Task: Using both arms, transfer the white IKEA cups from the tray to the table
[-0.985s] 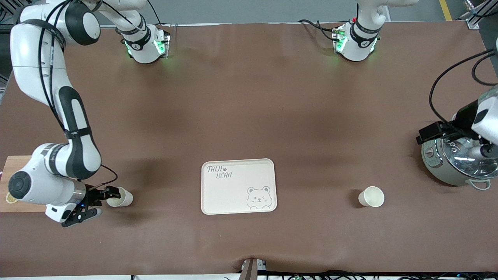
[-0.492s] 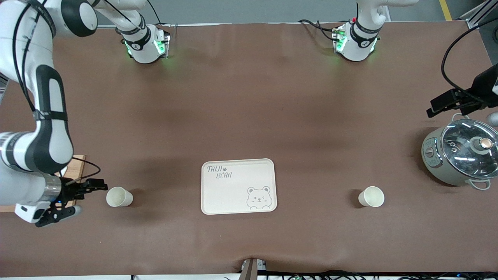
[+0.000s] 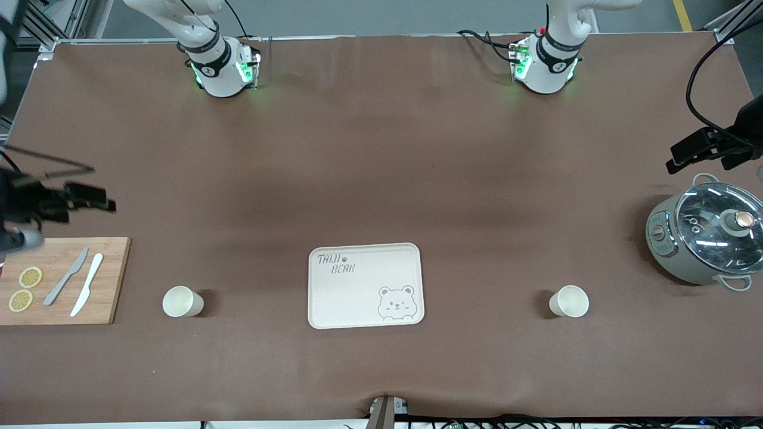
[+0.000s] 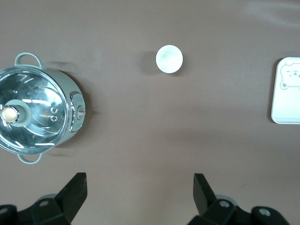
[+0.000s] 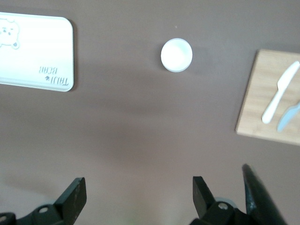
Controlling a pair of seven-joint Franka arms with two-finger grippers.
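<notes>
White IKEA cups (image 3: 183,301) (image 3: 569,301) stand upright on the brown counter (image 3: 381,179), one at each end of the tray (image 3: 365,285) and well apart from it; the tray itself is bare, so by the look of things the move is done. Each cup sits toward its own arm's end, the right hand (image 3: 71,199) raised over the counter just above the cutting board (image 3: 59,280), the left hand (image 3: 706,149) raised over the counter near the lidded pot (image 3: 709,238). Both hands are spread wide and carry nothing, as the wrist views show, each looking straight down with its cup (image 5: 176,55) (image 4: 168,58) well clear of the fingers. Round cups offer no long axis to favour. Two knives (image 3: 76,284) and lemon slices (image 3: 25,288) lie on the board; nothing stands between either hand and its cup.
</notes>
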